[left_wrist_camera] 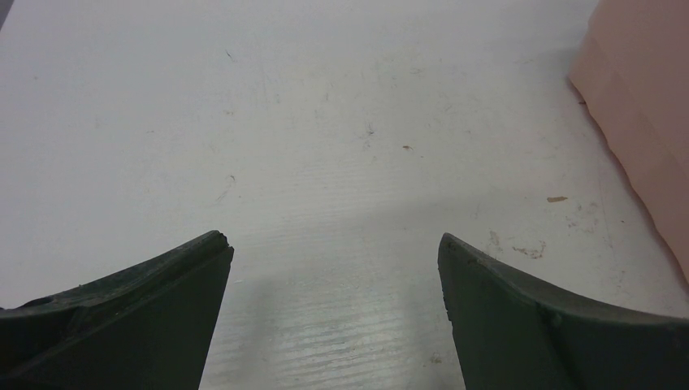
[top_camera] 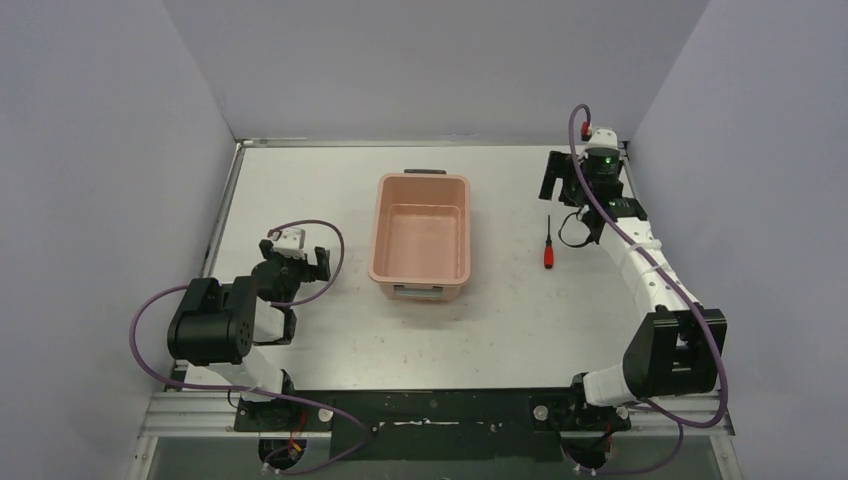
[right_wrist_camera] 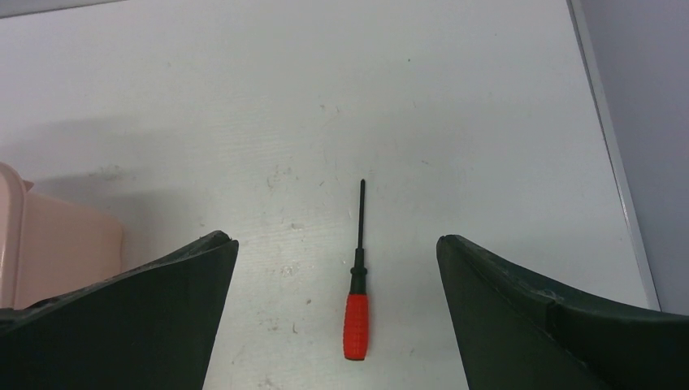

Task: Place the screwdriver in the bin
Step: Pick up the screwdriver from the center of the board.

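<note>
The bin (top_camera: 424, 240) stands empty on the tabletop (top_camera: 300, 180), the screwdriver (top_camera: 547, 248) lying to its right near the wide-open, empty right hand (right_wrist_camera: 331, 240); the left hand (left_wrist_camera: 333, 237), open and empty, hovers left of the bin.

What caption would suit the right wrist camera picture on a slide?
Open right gripper hovers over the red-handled screwdriver on the white table, pink bin at the left edge.

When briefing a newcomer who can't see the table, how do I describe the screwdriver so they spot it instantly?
Find the pink bin in the middle of the white table. On the bare surface to its right lies the screwdriver. It alone is small and loose: short red handle, thin black shaft.
</note>
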